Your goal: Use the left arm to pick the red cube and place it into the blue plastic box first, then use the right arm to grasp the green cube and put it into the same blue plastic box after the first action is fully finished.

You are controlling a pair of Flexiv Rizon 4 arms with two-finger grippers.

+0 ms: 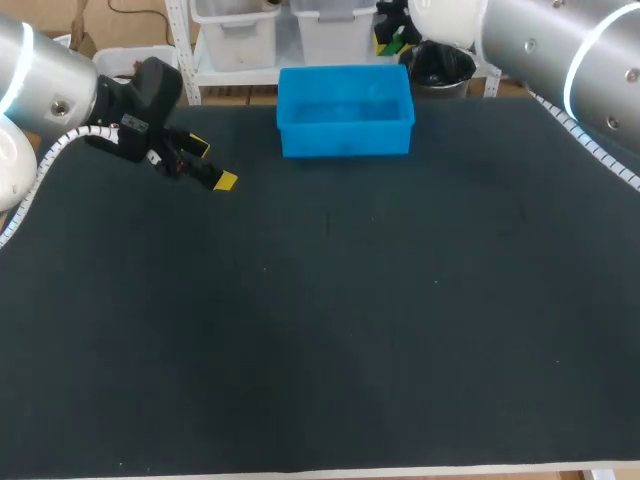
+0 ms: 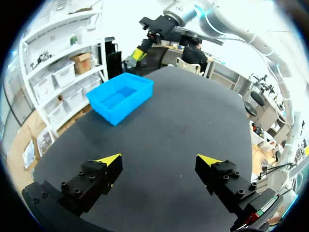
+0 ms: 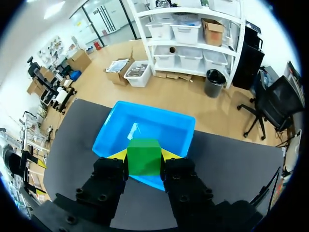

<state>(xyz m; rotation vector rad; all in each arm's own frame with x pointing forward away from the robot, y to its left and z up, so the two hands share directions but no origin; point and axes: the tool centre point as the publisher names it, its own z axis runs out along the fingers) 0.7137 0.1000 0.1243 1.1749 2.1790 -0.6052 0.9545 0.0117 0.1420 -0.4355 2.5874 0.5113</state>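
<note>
Right pincer (image 3: 144, 154) clamps green cube (image 3: 143, 160), blue box (image 3: 155, 110) just ahead.

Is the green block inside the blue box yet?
Not yet. The right gripper holds the green cube between both fingers, with the blue box ahead of it.

The blue plastic box (image 1: 345, 125) stands at the middle of the table's (image 1: 350, 330) far edge. The left tool (image 1: 212, 164) hangs near the far left corner, fingers apart. Behind the box, the right tool (image 1: 392, 25) carries the green cube (image 1: 390, 45).
</note>
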